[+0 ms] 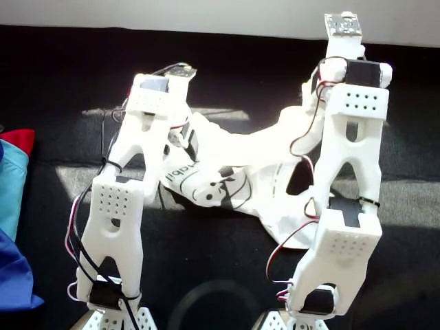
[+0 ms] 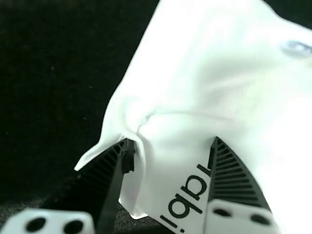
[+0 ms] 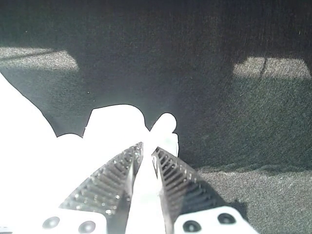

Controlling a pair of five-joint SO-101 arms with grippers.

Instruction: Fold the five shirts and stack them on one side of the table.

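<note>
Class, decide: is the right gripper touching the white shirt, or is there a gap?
Touching. The right wrist view shows the right gripper shut on the white shirt, cloth pinched between its fingers.

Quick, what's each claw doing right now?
Left claw: open, with the white shirt lying between the jaws.
Right claw: closed on an edge of the white shirt.

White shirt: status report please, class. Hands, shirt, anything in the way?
Left hand open around a fold of white shirt. Right hand shut on its edge. Shirt crumpled between the arms, unfolded. Coloured shirts heaped off to the side, clear.
</note>
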